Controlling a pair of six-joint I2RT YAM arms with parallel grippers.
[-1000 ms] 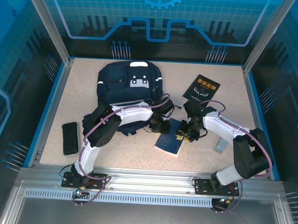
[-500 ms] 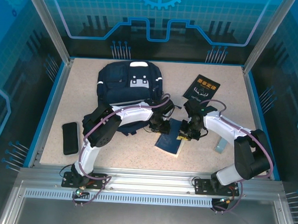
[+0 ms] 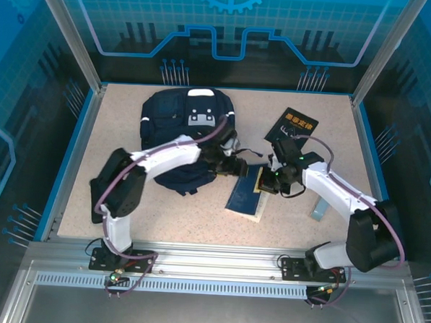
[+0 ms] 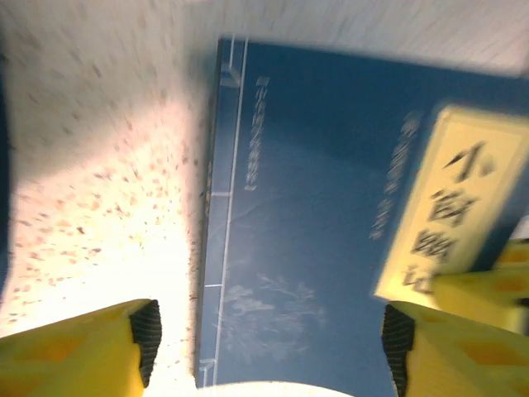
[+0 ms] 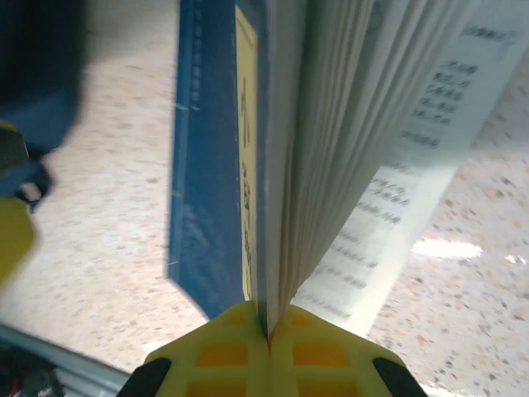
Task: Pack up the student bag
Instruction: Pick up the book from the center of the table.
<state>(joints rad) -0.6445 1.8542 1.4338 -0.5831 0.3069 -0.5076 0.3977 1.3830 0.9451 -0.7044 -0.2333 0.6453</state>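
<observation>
Left arm [image 3: 165,155]: rounded white link shells set between black joint housings.
Right arm [image 3: 335,191]: matching white shells, with a bulky black housing at the elbow.
Cables [image 3: 200,135]: one purple-grey lead per arm, routed outside the shells in loose loops.
Bases [image 3: 113,256]: black mounts at the table's near edge.
Left gripper [image 4: 269,331]: yellow fingers [image 4: 83,351] with black inner pads [image 4: 147,327].
Right gripper [image 5: 269,327]: yellow fingers [image 5: 223,351] with moulded square recesses and black outer corners.
</observation>
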